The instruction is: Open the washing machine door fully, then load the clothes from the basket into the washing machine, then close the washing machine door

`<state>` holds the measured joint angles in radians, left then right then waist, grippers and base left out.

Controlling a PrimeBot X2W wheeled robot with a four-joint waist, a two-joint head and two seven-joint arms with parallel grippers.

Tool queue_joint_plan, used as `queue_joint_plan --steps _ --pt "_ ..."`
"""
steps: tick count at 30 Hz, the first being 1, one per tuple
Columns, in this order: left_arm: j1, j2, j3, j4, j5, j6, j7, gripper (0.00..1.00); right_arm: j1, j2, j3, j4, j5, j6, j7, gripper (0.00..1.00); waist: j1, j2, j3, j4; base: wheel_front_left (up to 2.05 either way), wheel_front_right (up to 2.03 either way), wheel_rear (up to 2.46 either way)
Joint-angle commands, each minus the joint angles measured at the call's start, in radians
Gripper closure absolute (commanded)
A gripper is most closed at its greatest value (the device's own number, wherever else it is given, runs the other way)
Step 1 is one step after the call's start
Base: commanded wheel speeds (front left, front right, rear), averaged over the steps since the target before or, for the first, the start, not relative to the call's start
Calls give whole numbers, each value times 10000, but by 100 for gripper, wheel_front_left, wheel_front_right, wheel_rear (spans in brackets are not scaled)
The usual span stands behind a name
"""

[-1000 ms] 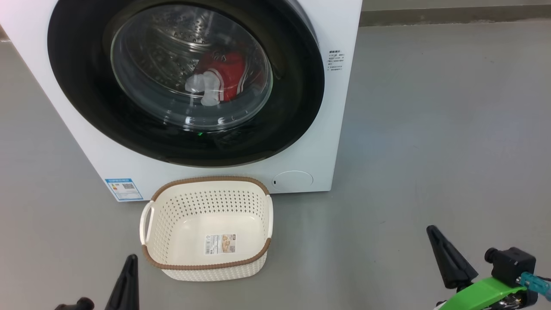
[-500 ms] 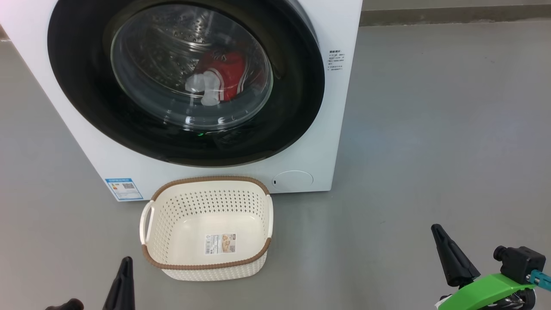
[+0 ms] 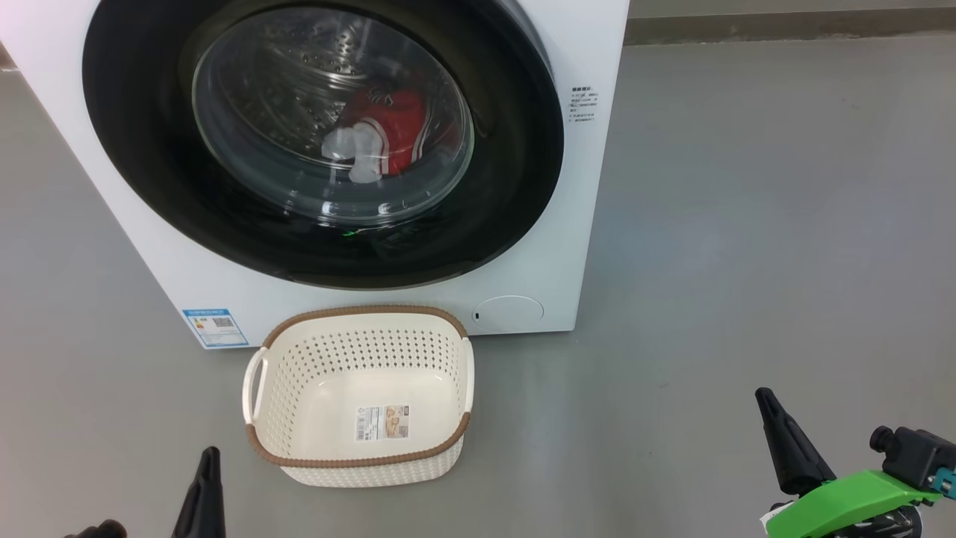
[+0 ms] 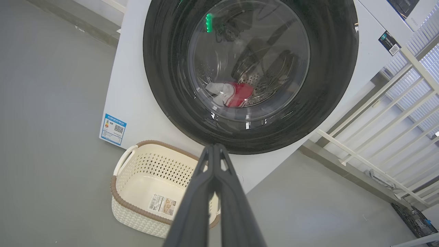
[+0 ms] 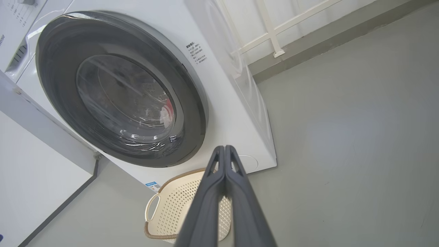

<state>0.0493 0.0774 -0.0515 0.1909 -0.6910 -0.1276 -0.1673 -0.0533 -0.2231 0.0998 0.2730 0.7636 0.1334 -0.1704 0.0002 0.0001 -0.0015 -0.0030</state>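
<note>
Your washing machine (image 3: 575,246): white, boxy, smooth front panel, blue label (image 3: 215,327) at its lower corner. The washing machine door (image 3: 523,172) lies flush against that front, closed; it is a wide glossy black ring around a bulging clear glass bowl that carries pale glare. Through the glass you can see the perforated steel drum (image 3: 299,82) and the clothes (image 3: 399,131), bright red with white trim, crumpled low in the drum. The basket (image 3: 358,311) stands on the matt grey floor (image 3: 747,224) just in front of the machine, below the door. It is cream plastic, a rounded rectangle with rows of holes in its walls, a brown woven-look rim, looped side handles and a sticker (image 3: 382,423) on its bare bottom. Your left gripper (image 4: 214,148) and right gripper (image 5: 224,148) are both clenched, long dark tapered fingers pressed flat together, grasping nothing. The left is near the basket's corner, the right well apart from it.
</note>
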Motion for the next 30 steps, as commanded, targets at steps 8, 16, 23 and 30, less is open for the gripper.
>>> queue_joint_plan --steps 8,16,23,30 --pt "-549 87 289 -126 -927 -9 242 100 -330 47 -241 -253 875 -8 251 100 -2 -1 4 3 0 0 0" --pt "-642 65 400 -64 -1703 -11 467 100 -349 196 -407 -256 1583 -10 483 100 -2 -1 8 5 0 0 0" --pt "-736 41 514 -3 -2483 -13 695 100 -369 347 -577 -259 2295 -12 718 100 -2 -1 12 8 0 0 0" --pt "-819 20 615 52 -3161 -15 896 100 -386 480 -726 -262 2915 -13 924 100 -2 -1 15 10 0 0 0"
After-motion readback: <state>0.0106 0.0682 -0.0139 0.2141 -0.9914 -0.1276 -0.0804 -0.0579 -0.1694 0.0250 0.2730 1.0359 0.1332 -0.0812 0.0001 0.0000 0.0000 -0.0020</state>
